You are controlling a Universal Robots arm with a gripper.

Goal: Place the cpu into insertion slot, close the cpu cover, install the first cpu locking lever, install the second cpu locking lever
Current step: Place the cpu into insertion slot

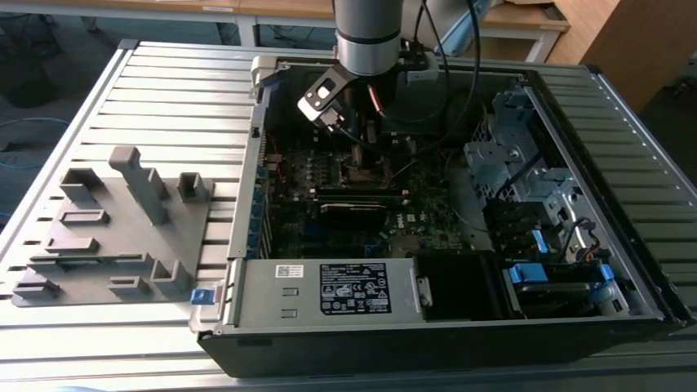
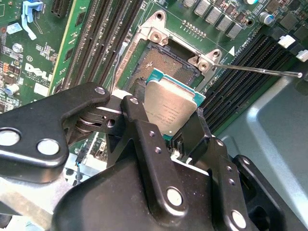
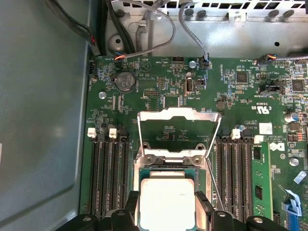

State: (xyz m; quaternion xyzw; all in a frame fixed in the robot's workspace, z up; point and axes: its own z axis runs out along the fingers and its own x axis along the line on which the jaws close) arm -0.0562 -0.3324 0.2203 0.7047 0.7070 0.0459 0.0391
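Note:
My gripper [image 2: 168, 116] is shut on the cpu [image 2: 169, 107], a flat square chip with a dull grey metal top, its black fingers [image 2: 136, 120] pressing on two opposite edges. The chip hangs tilted just above the insertion slot [image 2: 158, 61], whose dark brownish centre lies bare beyond it. In the first wrist view the cpu [image 3: 166, 199] covers most of the socket, and the cpu cover [image 3: 179, 112] stands raised and open behind it. A thin locking lever [image 2: 260, 70] sticks out sideways, unlatched. In the exterior view the gripper [image 1: 365, 145] reaches down into the open computer case [image 1: 326, 343].
Black memory slots [image 3: 109, 178] flank the socket on both sides. Cables [image 3: 159, 29] hang along the case wall beyond the board. A power supply [image 1: 326, 287] and drive bays [image 1: 523, 196] crowd the case. A grey fixture plate [image 1: 109, 224] lies on the slatted table at the exterior view's left.

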